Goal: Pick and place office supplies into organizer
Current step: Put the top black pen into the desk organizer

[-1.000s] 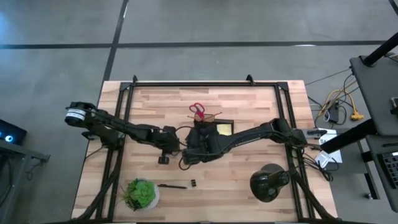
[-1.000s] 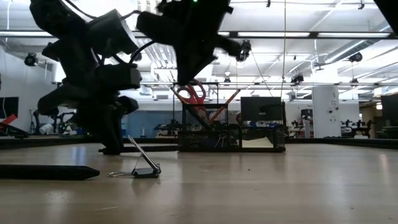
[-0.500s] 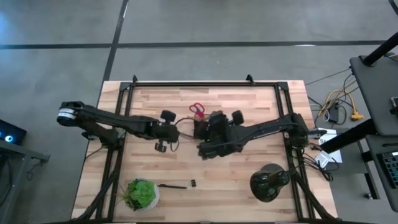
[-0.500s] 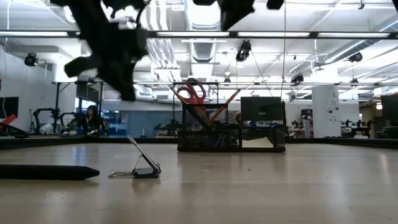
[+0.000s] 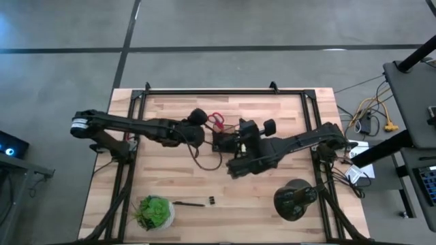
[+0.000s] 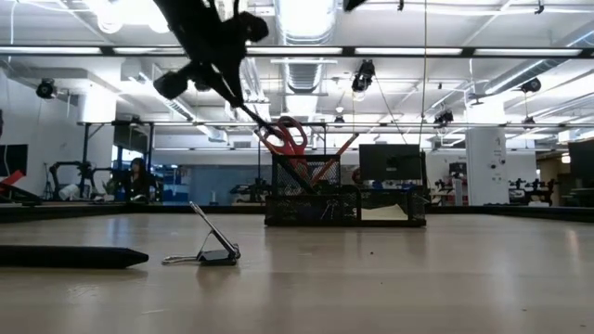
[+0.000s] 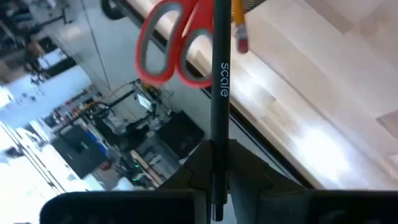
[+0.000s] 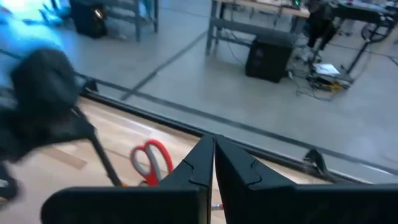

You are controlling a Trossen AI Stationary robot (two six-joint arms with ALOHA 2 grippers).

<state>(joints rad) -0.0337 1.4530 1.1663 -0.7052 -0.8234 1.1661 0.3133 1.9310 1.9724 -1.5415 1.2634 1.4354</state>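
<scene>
Wooden counter (image 5: 272, 109) carries everything. Left arm reaches across from the left side, its tool (image 5: 196, 131) up in the air just beside the organizer, fingers pressed together on a black pen (image 7: 219, 93) marked "scale". In the low view the pen (image 6: 243, 104) slants down toward the red scissors handles. Right arm comes in from the right, its tool (image 5: 240, 129) over the organizer, fingers (image 8: 211, 163) together with nothing between them. Round black domed object (image 5: 294, 199) sits near the front right corner. Green potted plant (image 5: 154, 211) at front left. Black mesh organizer (image 6: 345, 202) stands mid-counter, holding red-handled scissors (image 6: 284, 139) and an orange pencil (image 6: 332, 156) upright, a yellow pad in its lower right compartment. Another black pen (image 5: 188, 203) lies just beside the plant, a tiny black clip (image 5: 212, 199) near its tip.
</scene>
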